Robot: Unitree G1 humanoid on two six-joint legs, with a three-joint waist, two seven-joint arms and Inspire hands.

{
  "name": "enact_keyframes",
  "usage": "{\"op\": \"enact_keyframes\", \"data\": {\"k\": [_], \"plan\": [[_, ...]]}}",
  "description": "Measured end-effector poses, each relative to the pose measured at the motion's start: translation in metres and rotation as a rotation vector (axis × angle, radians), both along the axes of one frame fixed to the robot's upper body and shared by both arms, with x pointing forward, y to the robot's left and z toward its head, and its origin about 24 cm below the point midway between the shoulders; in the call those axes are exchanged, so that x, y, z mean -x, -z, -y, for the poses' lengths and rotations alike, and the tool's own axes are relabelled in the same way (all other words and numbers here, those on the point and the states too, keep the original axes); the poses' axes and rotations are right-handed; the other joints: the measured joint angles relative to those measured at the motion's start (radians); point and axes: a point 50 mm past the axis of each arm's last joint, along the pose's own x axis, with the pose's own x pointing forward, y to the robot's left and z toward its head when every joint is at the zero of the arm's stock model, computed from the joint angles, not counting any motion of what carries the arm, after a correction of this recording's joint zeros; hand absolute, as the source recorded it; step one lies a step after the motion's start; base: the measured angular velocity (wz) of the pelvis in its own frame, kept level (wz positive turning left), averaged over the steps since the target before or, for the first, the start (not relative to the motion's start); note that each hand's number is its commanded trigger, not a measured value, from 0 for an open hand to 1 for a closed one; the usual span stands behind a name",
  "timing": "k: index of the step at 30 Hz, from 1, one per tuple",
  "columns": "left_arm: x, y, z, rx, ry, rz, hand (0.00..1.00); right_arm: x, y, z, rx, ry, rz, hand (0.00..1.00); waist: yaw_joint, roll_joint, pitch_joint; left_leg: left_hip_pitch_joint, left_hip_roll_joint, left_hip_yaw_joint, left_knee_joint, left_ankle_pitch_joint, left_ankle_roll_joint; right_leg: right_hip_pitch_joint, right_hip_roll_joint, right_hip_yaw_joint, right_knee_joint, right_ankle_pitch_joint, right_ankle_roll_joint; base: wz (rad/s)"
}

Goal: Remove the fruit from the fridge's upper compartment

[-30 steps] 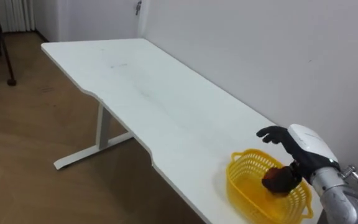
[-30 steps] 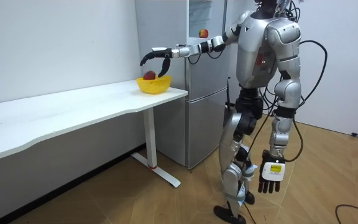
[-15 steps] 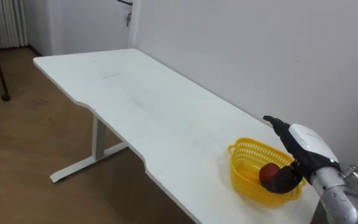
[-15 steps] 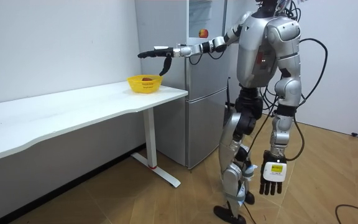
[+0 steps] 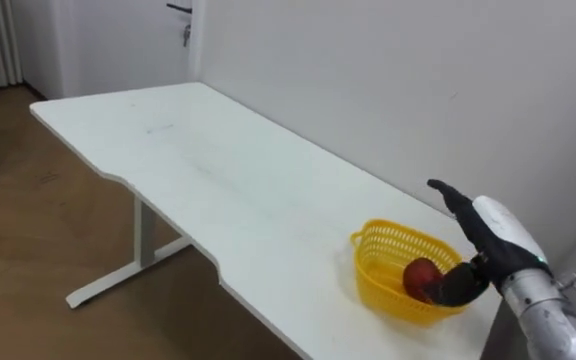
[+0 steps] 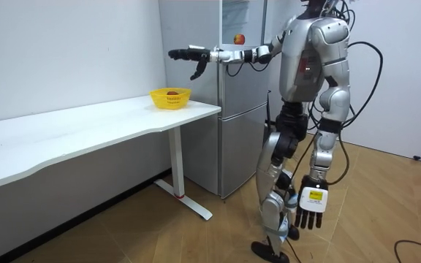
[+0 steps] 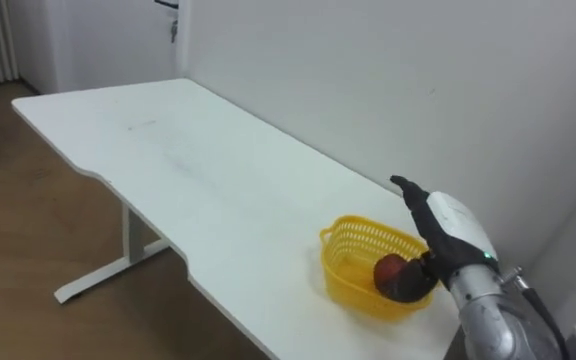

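A yellow basket [image 5: 396, 281] [image 7: 364, 266] stands on the white table [image 5: 228, 180] near its right end, close to the wall. A red apple [image 5: 419, 274] [image 7: 391, 269] lies inside it. My right hand [image 5: 491, 236] [image 7: 450, 232] hovers above the basket's right side, fingers straight and open, holding nothing. In the room view the basket [image 6: 170, 96] sits on the table end and my right hand [image 6: 189, 55] is stretched out well above it. My left hand [image 6: 310, 209] hangs open at my side.
A grey fridge [image 6: 240, 102] stands just beyond the table's end, and I stand in front of it. A small red apple shows inside the open upper fridge. Wooden floor [image 5: 38, 240] lies left of the table, and a white wall [image 5: 368, 80] runs behind it.
My right hand has let go of the apple, straightened its fingers and risen above it. The basket rests on the table. The eye views have shifted a little.
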Motion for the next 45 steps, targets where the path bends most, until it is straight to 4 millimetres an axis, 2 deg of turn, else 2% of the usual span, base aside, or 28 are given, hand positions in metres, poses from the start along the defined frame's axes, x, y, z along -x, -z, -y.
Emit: {"op": "enact_keyframes", "data": {"k": [3, 5, 7, 10, 15, 16, 17, 18, 19, 22, 25, 27, 33, 39, 45], "plan": [[0.009, 0.0, 0.002, -0.009, -0.009, -0.011, 0.0, 0.004, -0.013, -0.003, -0.04, -0.016, 0.079, 0.0, -0.017, 0.019, -0.0063, 0.041, 0.003, 0.021, -0.024, 0.002, 0.003, 0.014, -0.001, 0.027, 0.0, 0.0, 0.0, -0.22], [0.012, 0.001, 0.004, -0.001, -0.012, -0.014, 0.0, 0.01, -0.022, -0.003, -0.065, -0.016, 0.146, 0.0, -0.032, 0.026, -0.0102, 0.049, 0.003, 0.024, -0.028, 0.002, 0.003, 0.02, -0.001, 0.029, 0.0, 0.0, 0.0, -0.13], [0.013, 0.002, 0.009, 0.012, -0.013, -0.01, 0.0, 0.014, -0.035, -0.007, -0.088, -0.029, 0.227, 0.0, -0.067, 0.032, -0.0096, 0.055, 0.003, 0.025, -0.029, 0.002, 0.003, 0.021, -0.003, 0.034, 0.002, 0.0, 0.0, -0.05], [0.012, 0.003, 0.012, 0.021, -0.014, 0.0, 0.0, 0.032, -0.05, -0.016, -0.137, -0.063, 0.345, 0.0, -0.087, 0.042, -0.0074, 0.065, 0.01, 0.058, -0.031, 0.0, 0.006, 0.022, 0.0, 0.058, 0.002, 0.0, 0.0, -0.22], [0.009, 0.004, 0.016, 0.03, -0.02, 0.031, 0.0, 0.054, -0.058, -0.023, -0.184, -0.089, 0.493, 0.0, -0.123, 0.069, -0.0042, 0.092, 0.017, 0.1, -0.048, -0.003, 0.01, 0.036, 0.003, 0.09, 0.002, 0.001, -0.001, -0.26], [0.01, 0.004, 0.016, 0.031, -0.023, 0.032, 0.0, 0.056, -0.057, -0.022, -0.192, -0.074, 0.504, 0.0, -0.135, 0.075, -0.0071, 0.098, 0.017, 0.106, -0.051, -0.004, 0.01, 0.039, 0.003, 0.099, 0.002, 0.001, -0.002, -0.21], [0.01, 0.004, 0.017, 0.032, -0.024, 0.032, 0.0, 0.056, -0.057, -0.021, -0.196, -0.067, 0.508, 0.0, -0.142, 0.08, -0.0064, 0.108, 0.017, 0.109, -0.053, -0.004, 0.011, 0.04, 0.003, 0.103, 0.002, 0.001, -0.002, -0.18], [0.01, 0.005, 0.017, 0.034, -0.023, 0.029, 0.0, 0.058, -0.057, -0.02, -0.201, -0.06, 0.517, 0.0, -0.156, 0.088, -0.0099, 0.112, 0.018, 0.111, -0.057, -0.004, 0.011, 0.043, 0.003, 0.111, 0.002, 0.001, -0.002, -0.09], [0.011, 0.005, 0.018, 0.035, -0.02, 0.026, 0.0, 0.059, -0.06, -0.021, -0.205, -0.066, 0.534, 0.0, -0.177, 0.093, -0.0113, 0.115, 0.017, 0.115, -0.058, -0.004, 0.011, 0.05, 0.003, 0.112, 0.002, 0.001, -0.002, -0.08], [0.015, 0.005, 0.019, 0.04, -0.023, 0.012, 0.0, 0.066, -0.072, -0.023, -0.236, -0.073, 0.621, 0.0, -0.202, 0.107, -0.014, 0.127, 0.02, 0.132, -0.064, -0.004, 0.012, 0.053, 0.006, 0.136, 0.002, 0.001, -0.002, -0.15], [0.014, 0.005, 0.019, 0.043, -0.024, 0.012, 0.0, 0.074, -0.083, -0.018, -0.252, -0.04, 0.714, 0.0, -0.224, 0.112, -0.0159, 0.145, 0.022, 0.14, -0.077, -0.004, 0.012, 0.05, 0.006, 0.141, 0.002, 0.001, -0.002, -0.11], [0.015, 0.006, 0.02, 0.045, -0.026, 0.012, 0.0, 0.078, -0.085, -0.014, -0.252, -0.016, 0.744, 0.0, -0.225, 0.114, -0.0202, 0.152, 0.025, 0.154, -0.084, -0.004, 0.012, 0.052, 0.007, 0.147, 0.002, 0.001, -0.002, -0.19], [0.011, 0.006, 0.023, 0.05, -0.029, 0.031, 0.0, 0.086, -0.094, 0.002, -0.249, 0.059, 0.818, 0.0, -0.256, 0.112, -0.0201, 0.154, 0.03, 0.174, -0.085, -0.004, 0.012, 0.049, 0.013, 0.169, 0.0, 0.001, -0.002, -0.11], [0.006, 0.006, 0.023, 0.054, -0.021, 0.053, 0.0, 0.089, -0.094, 0.012, -0.255, 0.113, 0.838, 0.0, -0.273, 0.114, -0.0191, 0.153, 0.032, 0.176, -0.085, -0.004, 0.011, 0.049, 0.015, 0.167, -0.001, 0.001, -0.002, -0.01], [0.007, 0.007, 0.026, 0.061, -0.025, 0.052, 0.0, 0.091, -0.092, 0.024, -0.308, 0.174, 0.849, 0.0, -0.277, 0.107, -0.0207, 0.153, 0.032, 0.175, -0.089, -0.004, 0.011, 0.045, 0.013, 0.162, -0.001, 0.001, -0.002, 0.0]]}}
